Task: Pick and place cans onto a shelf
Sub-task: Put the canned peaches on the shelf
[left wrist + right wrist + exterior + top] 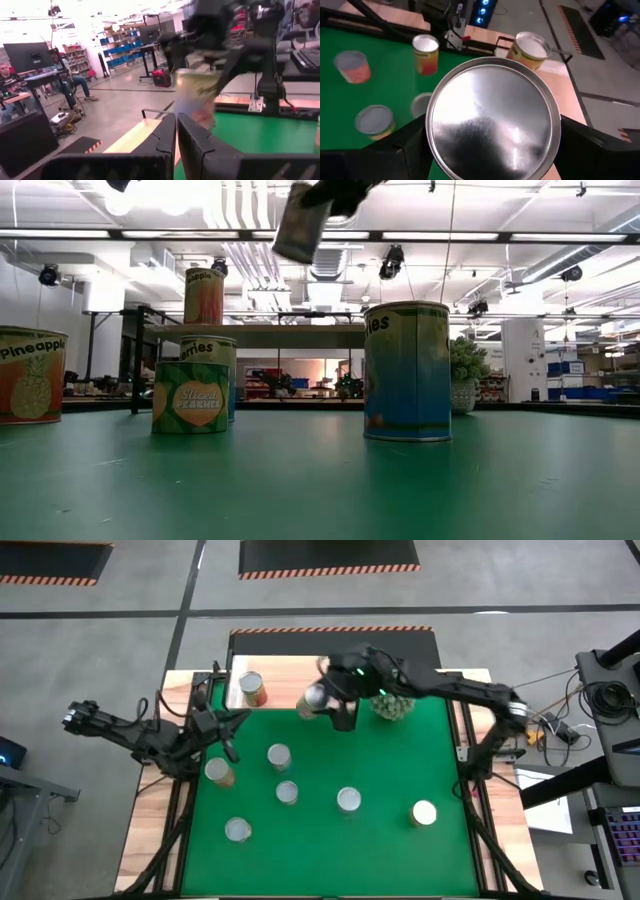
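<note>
My right gripper (330, 705) is shut on a can (492, 117) with a shiny silver top, high over the right part of the light-wood shelf (275, 675). In the low view this can (300, 222) hangs tilted near the ceiling lights. One orange-labelled can (252, 688) stands on its base on the shelf. Several more cans (279, 755) stand upright on the green mat (400, 760). My left gripper (176, 135) is shut on nothing, held up at the mat's left edge (222, 730). My right gripper pinches the can's side wall (432, 135) between its two fingers, one on each side just under the silver top. The fingers (412, 142) come from the table's right, slanting down. The can is lifted clear of mat and shelf and is tilted.
A spiky green plant (392, 705) stands at the far edge, right of the held can. On the mat, a blue-labelled can (407, 370), a peaches can (190, 398) and a pineapple can (30, 375) stand toward the near side. Bare wood shows on the shelf's right part.
</note>
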`<action>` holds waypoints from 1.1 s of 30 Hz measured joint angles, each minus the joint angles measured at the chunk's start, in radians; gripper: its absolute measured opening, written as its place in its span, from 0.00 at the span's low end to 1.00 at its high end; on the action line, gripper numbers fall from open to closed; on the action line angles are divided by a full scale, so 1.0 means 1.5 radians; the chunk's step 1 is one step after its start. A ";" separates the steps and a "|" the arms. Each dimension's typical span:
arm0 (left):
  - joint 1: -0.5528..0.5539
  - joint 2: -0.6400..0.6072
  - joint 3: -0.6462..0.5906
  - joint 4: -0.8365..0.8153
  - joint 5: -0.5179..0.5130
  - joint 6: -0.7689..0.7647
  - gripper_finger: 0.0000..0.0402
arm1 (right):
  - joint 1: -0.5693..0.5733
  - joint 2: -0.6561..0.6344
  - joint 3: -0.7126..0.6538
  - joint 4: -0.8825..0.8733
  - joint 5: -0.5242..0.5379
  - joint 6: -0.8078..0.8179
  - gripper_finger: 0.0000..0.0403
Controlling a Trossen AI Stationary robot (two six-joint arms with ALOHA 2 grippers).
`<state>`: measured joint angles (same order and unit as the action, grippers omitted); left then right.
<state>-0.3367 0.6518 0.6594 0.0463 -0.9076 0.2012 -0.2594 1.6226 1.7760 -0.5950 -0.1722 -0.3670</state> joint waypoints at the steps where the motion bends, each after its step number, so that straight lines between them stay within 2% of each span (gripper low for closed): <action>1: 0.000 0.000 0.000 0.007 0.000 0.000 0.00 | -0.012 0.025 0.030 -0.012 -0.011 -0.011 0.75; 8: 0.000 0.004 0.000 0.013 0.000 0.000 0.00 | -0.094 0.172 0.182 -0.039 -0.031 -0.053 0.75; 16: 0.000 0.003 -0.001 0.001 0.000 0.000 0.00 | -0.142 0.280 0.270 -0.038 -0.063 -0.053 0.77; 33: 0.000 0.005 -0.001 -0.001 0.000 0.017 0.00 | -0.150 0.321 0.286 -0.033 -0.063 -0.060 0.78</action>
<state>-0.3367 0.6594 0.6579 0.0449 -0.9073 0.2272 -0.4847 2.1044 2.2047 -0.6449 -0.2672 -0.4564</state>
